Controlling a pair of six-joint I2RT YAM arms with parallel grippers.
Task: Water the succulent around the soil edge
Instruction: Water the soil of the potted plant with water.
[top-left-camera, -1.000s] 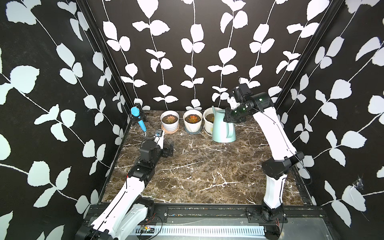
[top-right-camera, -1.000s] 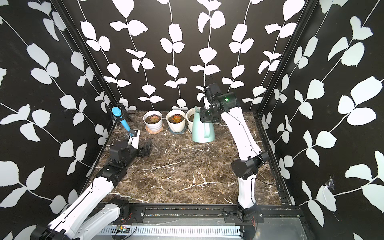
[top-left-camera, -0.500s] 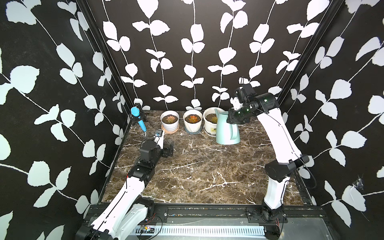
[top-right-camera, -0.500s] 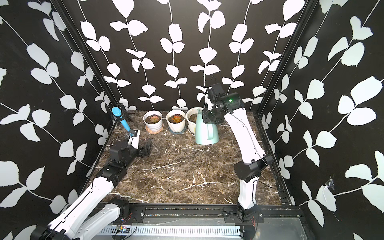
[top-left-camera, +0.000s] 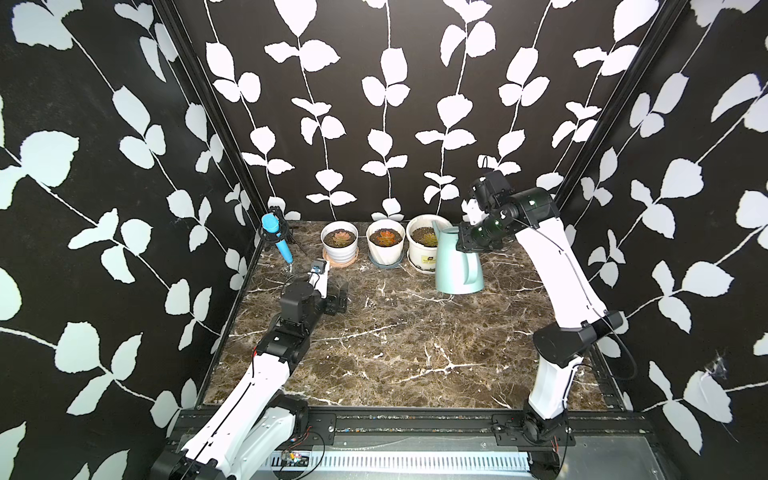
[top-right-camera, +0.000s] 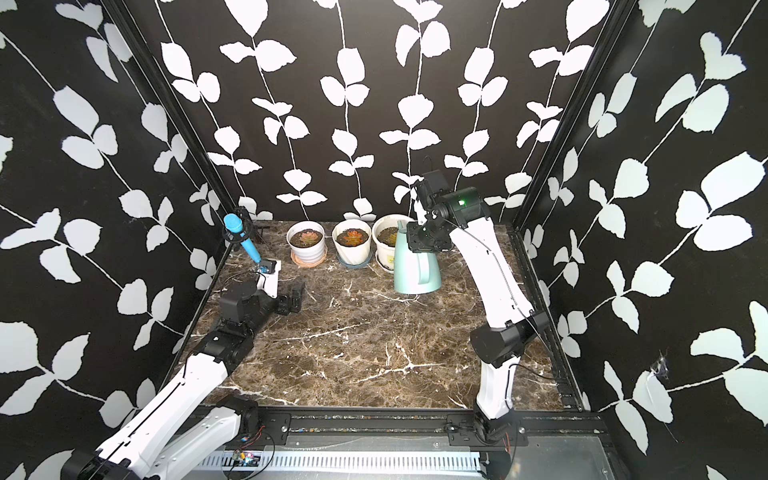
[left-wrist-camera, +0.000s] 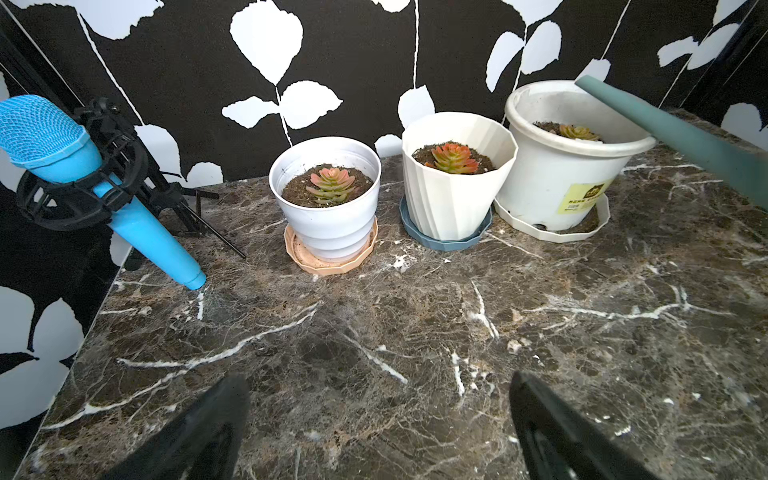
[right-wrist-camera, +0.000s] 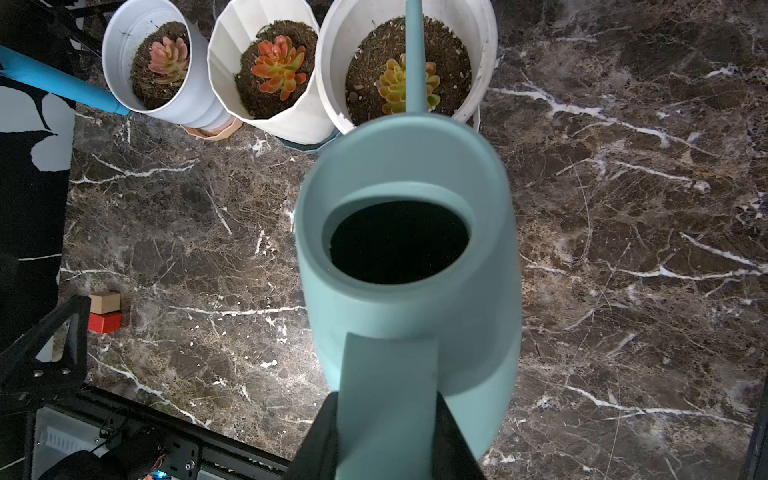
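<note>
A smooth teal watering can (top-left-camera: 457, 270) stands upright over the veined brown marble table (top-left-camera: 395, 345), right of centre in both top views; since a second ago it has shifted rightward. The right gripper (right-wrist-camera: 386, 436) is clamped on its flat handle; the left gripper (left-wrist-camera: 378, 415) gapes wide, holding nothing. The can's thin spout (right-wrist-camera: 413, 54) crosses above the round white pot (left-wrist-camera: 557, 183), whose crumbly dark soil holds the yellow-green succulent (right-wrist-camera: 399, 83); a faceted cream pot (left-wrist-camera: 453, 203) and a stepped white pot (left-wrist-camera: 328, 224) hold orange and pink rosettes
</note>
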